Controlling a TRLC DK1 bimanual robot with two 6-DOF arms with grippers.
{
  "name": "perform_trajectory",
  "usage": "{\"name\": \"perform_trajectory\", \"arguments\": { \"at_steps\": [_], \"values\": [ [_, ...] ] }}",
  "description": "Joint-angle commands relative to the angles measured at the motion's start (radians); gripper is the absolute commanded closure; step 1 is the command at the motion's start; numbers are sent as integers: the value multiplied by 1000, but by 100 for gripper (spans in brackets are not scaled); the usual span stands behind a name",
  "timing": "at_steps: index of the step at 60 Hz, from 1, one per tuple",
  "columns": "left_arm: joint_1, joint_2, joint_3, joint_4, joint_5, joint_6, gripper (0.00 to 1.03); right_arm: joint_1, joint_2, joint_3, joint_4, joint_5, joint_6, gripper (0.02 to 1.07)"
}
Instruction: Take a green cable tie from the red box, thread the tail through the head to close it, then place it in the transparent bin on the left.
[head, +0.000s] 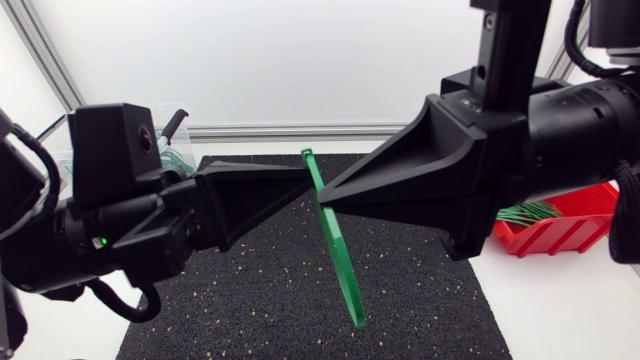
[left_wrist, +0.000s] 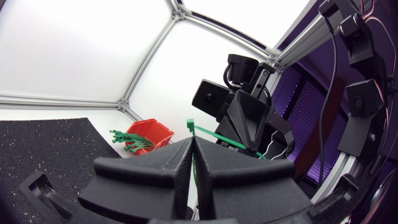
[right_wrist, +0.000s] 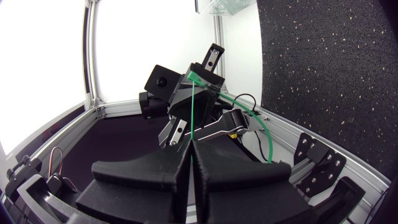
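Tie is a thin, flat strip of smooth green plastic with a small square head at its upper end. It hangs slanted in the air over the mat, which is black, rough rubber with pale specks. The left claw and the right claw are matte black wedges, and their tips meet almost point to point. Each claw is pressed together on the tie. The left one nips it just under the head and the right one holds the tail near its end, bent back toward the head, so the tie hangs in a loop below both. Behind the right claw stands the red box with more ties. Behind the left claw is the clear bin, partly hidden by the arm.
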Motion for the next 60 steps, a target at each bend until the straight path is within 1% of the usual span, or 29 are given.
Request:
{"name": "perform_trajectory", "arguments": {
  "at_steps": [1, 12, 21, 29, 35, 39, 46, 51, 53, 60],
  "values": [
    [-11, -24, -9, 16, -3, -3, 99, -12, 17, -23, 21, 0, 35, 101],
    [-20, -35, -19, 13, -5, -2, 99, -12, 31, -20, 38, 2, 42, 101],
    [-50, -48, -29, 7, -11, 20, 99, -12, 42, -16, 45, 3, 44, 101],
    [-115, -61, -46, -8, -78, 92, 99, -12, 38, -11, 52, 3, 52, 101],
    [-167, -70, -68, -8, -153, 158, 99, -12, 31, -8, 52, 3, 53, 101],
    [-179, -70, -72, -5, -192, 198, 99, -10, 26, -11, 52, 5, 56, 101],
    [-181, -73, -74, -2, -209, 230, 99, -12, 42, -19, 53, 23, 72, 101],
    [-228, -90, -80, -1, -275, 273, 99, -10, 55, -25, 52, 29, 72, 101],
    [-233, -96, -77, -1, -288, 274, 99, -9, 55, -31, 53, 31, 70, 101],
    [-222, -105, -63, -8, -290, 274, 99, -9, 58, -37, 50, 35, 70, 101]
  ]
}}
